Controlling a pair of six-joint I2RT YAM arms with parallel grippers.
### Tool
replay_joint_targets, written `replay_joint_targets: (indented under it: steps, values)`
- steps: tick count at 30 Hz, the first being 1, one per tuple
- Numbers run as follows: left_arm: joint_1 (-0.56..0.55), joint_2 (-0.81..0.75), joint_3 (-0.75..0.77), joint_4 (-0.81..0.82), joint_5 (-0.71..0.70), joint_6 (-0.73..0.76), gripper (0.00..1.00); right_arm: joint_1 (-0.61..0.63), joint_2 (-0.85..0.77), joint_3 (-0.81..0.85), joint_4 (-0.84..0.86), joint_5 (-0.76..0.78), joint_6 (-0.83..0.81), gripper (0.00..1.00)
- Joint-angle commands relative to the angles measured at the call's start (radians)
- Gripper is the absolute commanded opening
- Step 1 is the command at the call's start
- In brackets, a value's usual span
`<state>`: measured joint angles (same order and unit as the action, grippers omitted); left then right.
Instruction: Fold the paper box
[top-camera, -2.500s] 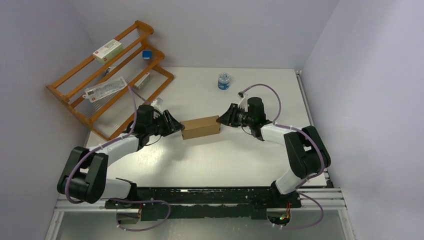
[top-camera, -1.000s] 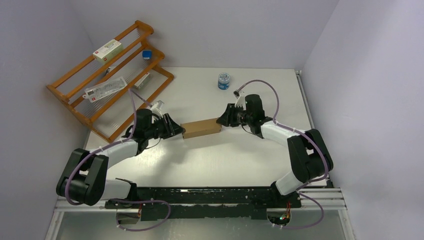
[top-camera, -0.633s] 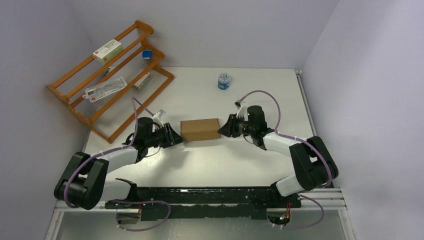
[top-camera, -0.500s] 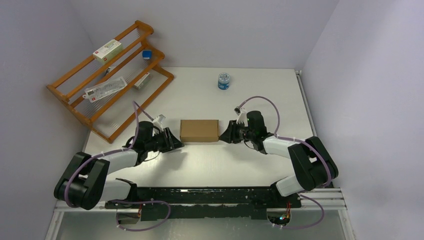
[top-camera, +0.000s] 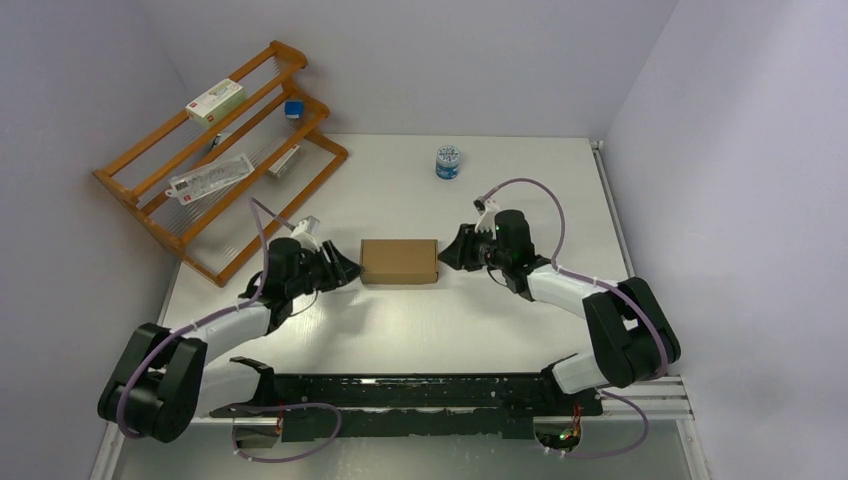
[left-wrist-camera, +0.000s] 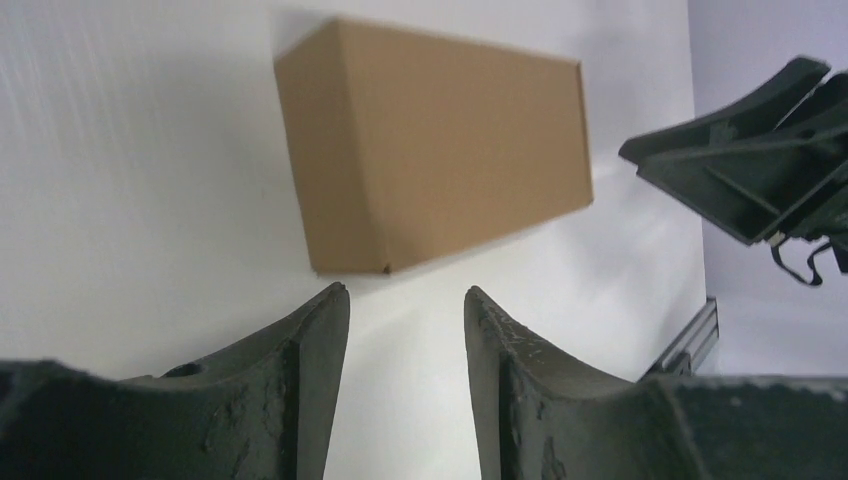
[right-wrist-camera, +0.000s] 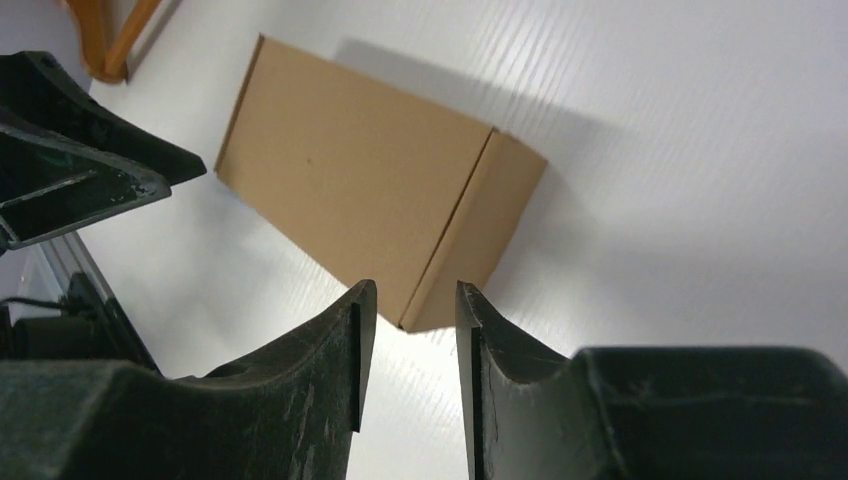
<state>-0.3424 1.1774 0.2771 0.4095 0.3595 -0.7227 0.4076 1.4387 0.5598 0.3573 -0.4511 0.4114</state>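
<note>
The paper box (top-camera: 399, 261) is a closed brown cardboard box lying flat on the white table. It also shows in the left wrist view (left-wrist-camera: 430, 140) and the right wrist view (right-wrist-camera: 370, 175). My left gripper (top-camera: 348, 270) sits just left of the box, open and empty, apart from it; in its own view (left-wrist-camera: 405, 292) the box lies beyond the fingertips. My right gripper (top-camera: 448, 252) sits just right of the box, open and empty; in its own view (right-wrist-camera: 412, 290) the box corner lies just past the fingertips.
A wooden rack (top-camera: 225, 150) with small white cartons stands at the back left. A small blue-and-white jar (top-camera: 448, 161) stands at the back of the table. Walls close in on the left, right and far sides.
Both grippers held the box raised and tilted between them, then set it down flat, let go and drew back a little from its ends.
</note>
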Motion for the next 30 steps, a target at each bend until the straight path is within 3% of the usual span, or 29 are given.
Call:
replay_joint_targets:
  steps: [1, 10, 21, 26, 30]
  values:
    - [-0.003, 0.038, 0.114, -0.03, -0.086, 0.029, 0.51, 0.009, 0.031, 0.073, -0.05, 0.058, 0.049, 0.39]
    - [-0.016, 0.277, 0.195, 0.074, -0.011, -0.026, 0.39, 0.025, 0.183, 0.177, -0.047, 0.054, 0.088, 0.36]
    - [-0.085, 0.483, 0.353, 0.158, 0.003, -0.079, 0.39, 0.001, 0.335, 0.341, -0.101, 0.071, 0.048, 0.25]
    - [-0.084, 0.469, 0.374, 0.114, -0.055, -0.065, 0.45, -0.024, 0.303, 0.371, -0.165, 0.139, 0.028, 0.32]
    - [-0.08, 0.352, 0.393, -0.07, -0.172, -0.005, 0.5, -0.04, 0.21, 0.348, -0.217, 0.227, 0.003, 0.37]
